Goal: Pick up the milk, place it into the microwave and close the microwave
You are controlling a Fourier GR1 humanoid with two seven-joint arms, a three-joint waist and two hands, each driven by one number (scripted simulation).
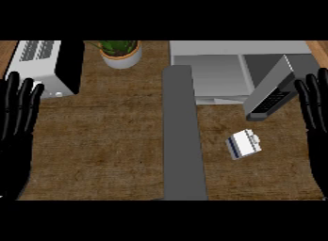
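A small white and blue milk carton lies on the brown counter, right of the middle. Behind it stands the grey microwave with its door swung open toward the front, left of the carton. My right hand is at the right edge, fingers straight and up, to the right of the carton and apart from it. At the left edge my left hand rests open, fingers up, holding nothing.
The microwave door, seen as a long dark grey bar, runs from the front edge almost to the back of the counter, left of the carton. A white appliance stands at the back left. A potted plant sits at the back centre.
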